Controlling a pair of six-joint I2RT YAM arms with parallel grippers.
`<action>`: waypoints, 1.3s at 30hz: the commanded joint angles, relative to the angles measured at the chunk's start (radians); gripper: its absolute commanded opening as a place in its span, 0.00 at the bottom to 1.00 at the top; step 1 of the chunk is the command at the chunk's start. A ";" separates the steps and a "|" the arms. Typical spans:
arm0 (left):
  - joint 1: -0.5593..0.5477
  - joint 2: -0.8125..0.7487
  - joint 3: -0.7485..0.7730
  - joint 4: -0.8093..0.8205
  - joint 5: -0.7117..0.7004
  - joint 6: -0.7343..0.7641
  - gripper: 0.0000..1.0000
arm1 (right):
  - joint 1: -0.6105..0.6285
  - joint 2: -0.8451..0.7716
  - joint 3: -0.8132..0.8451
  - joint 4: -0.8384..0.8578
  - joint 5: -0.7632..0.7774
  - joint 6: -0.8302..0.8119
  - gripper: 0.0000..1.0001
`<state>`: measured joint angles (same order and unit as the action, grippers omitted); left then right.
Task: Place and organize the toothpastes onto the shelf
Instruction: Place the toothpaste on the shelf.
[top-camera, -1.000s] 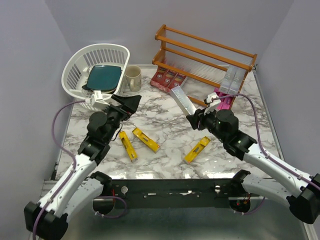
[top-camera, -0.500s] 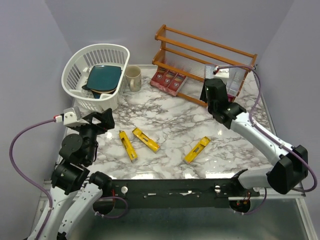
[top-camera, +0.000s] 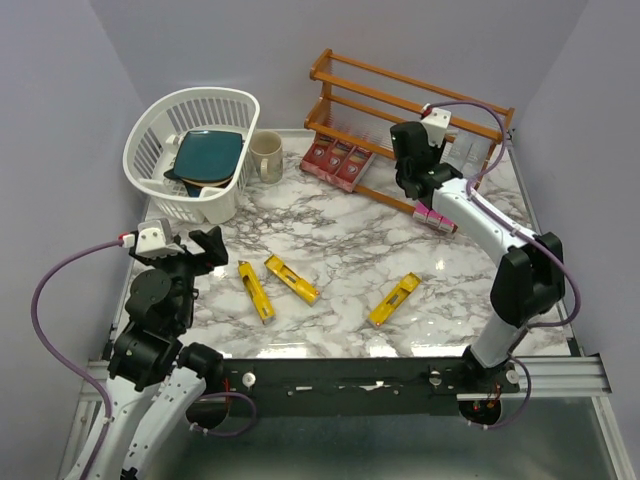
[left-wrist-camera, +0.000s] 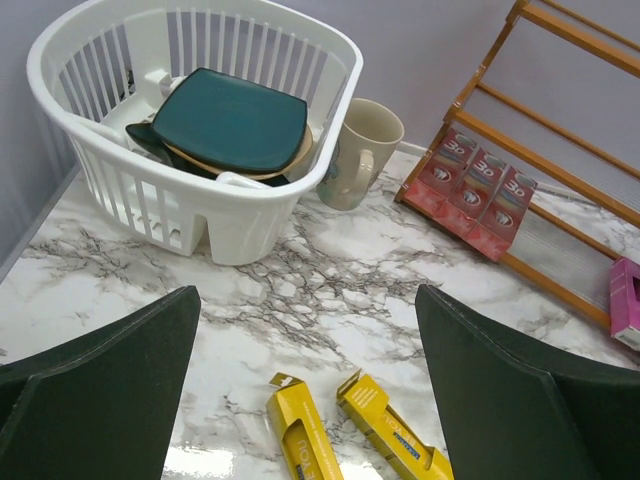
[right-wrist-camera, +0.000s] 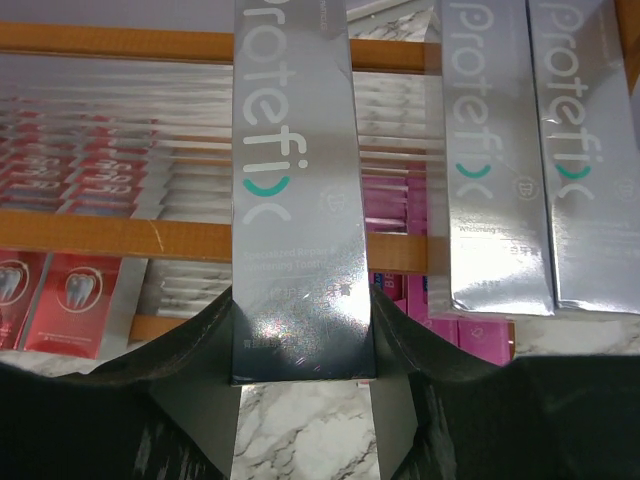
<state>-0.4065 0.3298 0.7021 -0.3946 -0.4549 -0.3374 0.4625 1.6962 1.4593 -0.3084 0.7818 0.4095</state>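
My right gripper (top-camera: 408, 150) is shut on a silver-grey toothpaste carton (right-wrist-camera: 295, 200) and holds it upright against the shelf (top-camera: 400, 95), at its middle rail (right-wrist-camera: 100, 235). Two more silver cartons (right-wrist-camera: 495, 150) stand on the shelf just to its right. Pink cartons (right-wrist-camera: 440, 320) and red cartons (top-camera: 338, 160) lie on the bottom tier. Three yellow cartons lie on the table: two (top-camera: 255, 290) (top-camera: 291, 279) at centre left and one (top-camera: 393, 300) at centre right. My left gripper (top-camera: 205, 245) is open and empty, above the table to the left of the two yellow cartons (left-wrist-camera: 300, 440).
A white basket (top-camera: 190, 150) holding a dark teal plate stands at the back left. A beige mug (top-camera: 266, 156) stands between the basket and the shelf. The side walls close in on both sides of the marble table (top-camera: 330, 230).
My right arm has carried the silver carton from above the table's middle up to the shelf. My left arm has drawn back toward the near left, still open.
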 joint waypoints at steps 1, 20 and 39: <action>0.026 -0.026 -0.016 0.003 0.035 0.018 0.99 | -0.027 0.068 0.082 -0.034 0.088 0.068 0.20; 0.086 -0.015 -0.026 0.020 0.134 0.003 0.99 | -0.082 0.139 0.105 -0.101 0.116 0.167 0.48; 0.097 -0.009 -0.027 0.030 0.157 -0.002 0.99 | -0.032 0.023 0.075 -0.075 0.057 0.094 0.75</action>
<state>-0.3168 0.3183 0.6819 -0.3901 -0.3202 -0.3401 0.4076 1.7710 1.5436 -0.3973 0.8234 0.5472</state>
